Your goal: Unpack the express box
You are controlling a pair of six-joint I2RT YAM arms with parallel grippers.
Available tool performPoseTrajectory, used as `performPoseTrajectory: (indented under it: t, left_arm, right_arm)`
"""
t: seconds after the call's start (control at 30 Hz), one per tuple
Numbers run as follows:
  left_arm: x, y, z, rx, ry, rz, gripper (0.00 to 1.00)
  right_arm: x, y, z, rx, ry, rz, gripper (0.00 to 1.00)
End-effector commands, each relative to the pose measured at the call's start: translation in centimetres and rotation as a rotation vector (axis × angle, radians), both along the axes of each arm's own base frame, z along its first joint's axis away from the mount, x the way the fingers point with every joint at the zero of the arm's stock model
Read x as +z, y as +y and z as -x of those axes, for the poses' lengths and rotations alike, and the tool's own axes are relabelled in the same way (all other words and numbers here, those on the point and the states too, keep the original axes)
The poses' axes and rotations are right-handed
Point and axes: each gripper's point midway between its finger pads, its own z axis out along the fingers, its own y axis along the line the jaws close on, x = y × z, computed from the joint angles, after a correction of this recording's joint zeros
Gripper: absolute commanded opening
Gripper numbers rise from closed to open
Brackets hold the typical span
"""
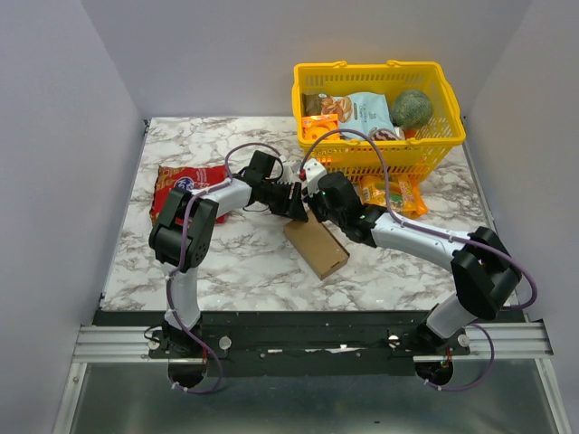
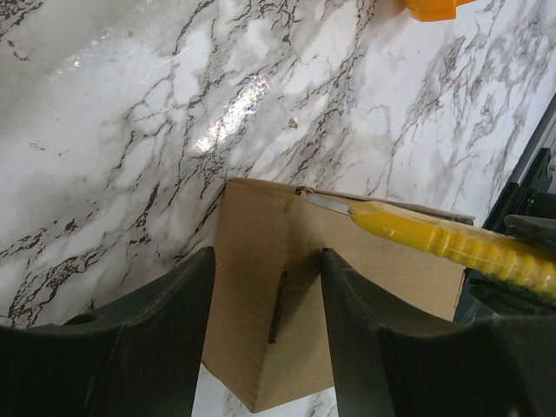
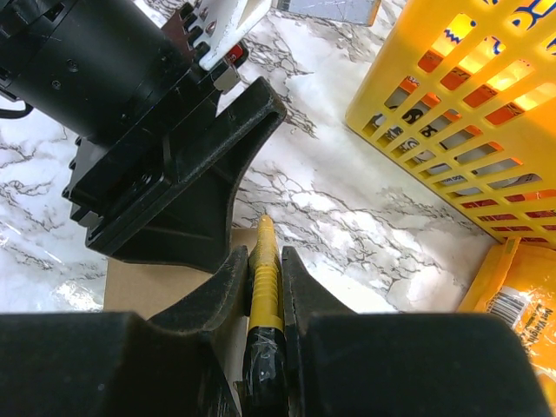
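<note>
The express box (image 1: pixel 317 246), a plain brown cardboard mailer, lies flat in the middle of the marble table. My left gripper (image 1: pixel 291 201) is at its far end. In the left wrist view its open fingers (image 2: pixel 268 252) straddle one corner of the box (image 2: pixel 261 287), above a short dark slot. My right gripper (image 1: pixel 327 203) is shut on a yellow utility knife (image 3: pixel 265 269). The knife (image 2: pixel 434 234) reaches over the box from the right, and its blade tip (image 2: pixel 326 201) touches the box's far top edge. The box (image 3: pixel 139 282) lies under both grippers.
A yellow plastic basket (image 1: pixel 380 117) full of snacks stands at the back right, close to my right wrist (image 3: pixel 469 113). An orange snack bag (image 1: pixel 393 194) lies in front of it. A red snack bag (image 1: pixel 185 181) lies at the left.
</note>
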Motion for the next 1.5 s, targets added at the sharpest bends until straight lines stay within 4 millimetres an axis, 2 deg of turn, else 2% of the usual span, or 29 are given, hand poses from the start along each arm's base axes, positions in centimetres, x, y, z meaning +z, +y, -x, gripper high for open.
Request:
performPoseTrajectory:
  t: [0.0,0.4,0.57,0.8,1.07,1.27,1.47]
  left_arm:
    - [-4.5,1.5,0.9,0.016,0.056,-0.132,0.59]
    - [-4.6,1.5,0.8,0.021,0.061,-0.133,0.59]
    - [-4.8,1.5,0.8,0.024,0.068,-0.139,0.59]
    - [-5.0,1.5,0.8,0.023,0.074,-0.141,0.57]
    - [-5.1,1.6,0.7,0.029,0.076,-0.150,0.57]
    - [-5.3,1.6,0.7,0.033,0.074,-0.160,0.56]
    - [-5.7,2.3,0.4,0.065,0.072,-0.205,0.52]
  right_arm:
    - [-0.4,0.3,-0.1,0.002,0.002,0.012,0.00]
    - [-1.1,-0.2,0.3,0.005,0.020,0.040,0.00]
    - [-1.9,-1.1,0.8,-0.012,0.048,0.078,0.00]
    - [-1.3,-1.7,0.4,-0.034,0.015,0.093,0.01]
    - [-2.5,-1.9,1.2,-0.008,0.047,0.121,0.01]
    - [-3.0,-2.1,1.0,-0.006,0.039,0.145,0.00]
    - [-3.5,-2.7,1.5,-0.044,0.076,0.138,0.00]
